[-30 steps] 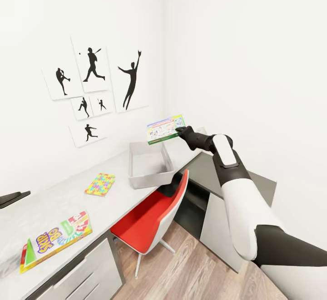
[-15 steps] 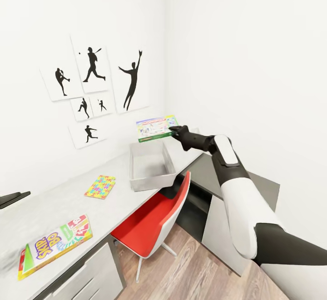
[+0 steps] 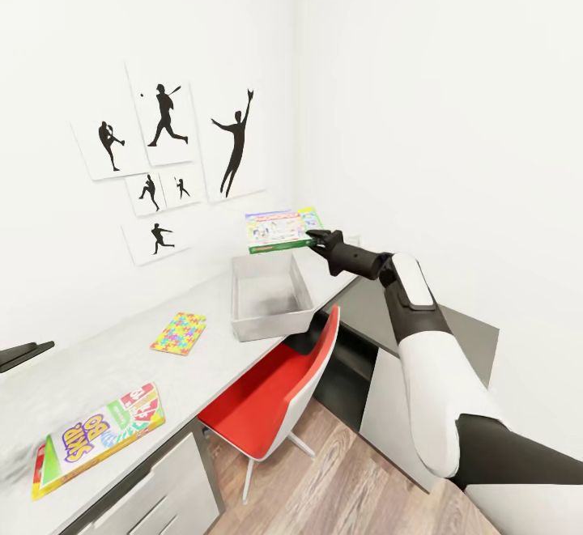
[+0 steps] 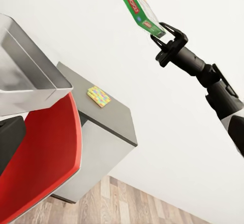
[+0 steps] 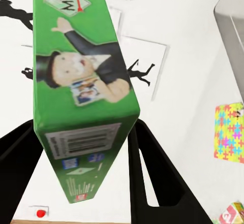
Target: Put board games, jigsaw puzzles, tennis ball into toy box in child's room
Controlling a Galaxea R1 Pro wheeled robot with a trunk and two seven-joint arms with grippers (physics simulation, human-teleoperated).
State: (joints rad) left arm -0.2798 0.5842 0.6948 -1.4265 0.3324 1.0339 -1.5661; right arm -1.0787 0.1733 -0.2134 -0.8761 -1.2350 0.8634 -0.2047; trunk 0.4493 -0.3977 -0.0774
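The right hand (image 3: pixel 313 237) is closed on a green board game (image 3: pixel 280 231). It pinches the short end of the box, with one black finger (image 5: pixel 152 178) on each flat side. The box sticks out past the hand, up in the air. Below it and a little nearer the robot sits the gray toy box (image 3: pixel 270 296) on the bench (image 3: pixel 97 369).

The side of the green box says "MY M", with more letters cut off, and it has a man in a top hat and a barcode.

Farther along the bench from the hand lies a bright jigsaw puzzle (image 3: pixel 179 331). Farther still lies a board game that says "SKIP-BO" (image 3: pixel 95 432).

I cannot tell if the left hand is open or closed.
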